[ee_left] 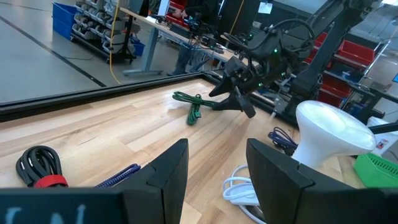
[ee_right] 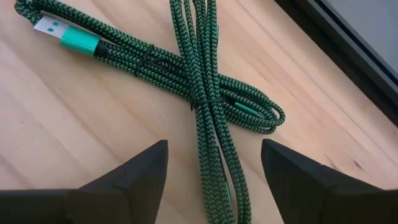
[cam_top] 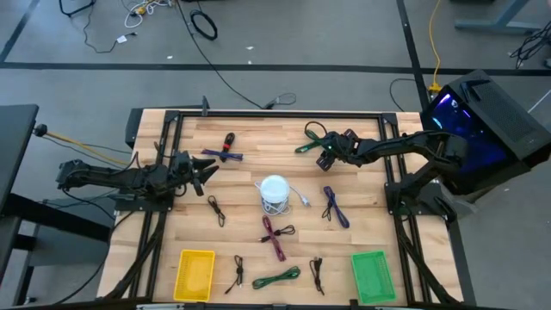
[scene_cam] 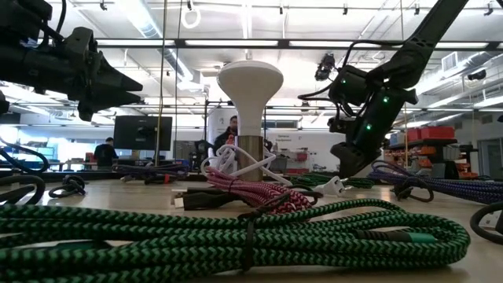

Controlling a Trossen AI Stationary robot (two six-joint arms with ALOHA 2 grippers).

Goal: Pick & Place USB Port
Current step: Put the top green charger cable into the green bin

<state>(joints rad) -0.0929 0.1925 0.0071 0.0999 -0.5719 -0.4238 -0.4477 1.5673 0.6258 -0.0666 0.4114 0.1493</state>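
Table's far edge: right tool (ee_right: 213, 163) gapes over green cable (ee_right: 205, 93)

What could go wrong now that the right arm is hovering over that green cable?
The green cable is a tied bundle crossed with another green one, so the open right gripper might pinch only one strand, and the rest would dangle or drag. The bundle also lies close to the table's dark edge rail; a fingertip might bump it or push the cable aside.
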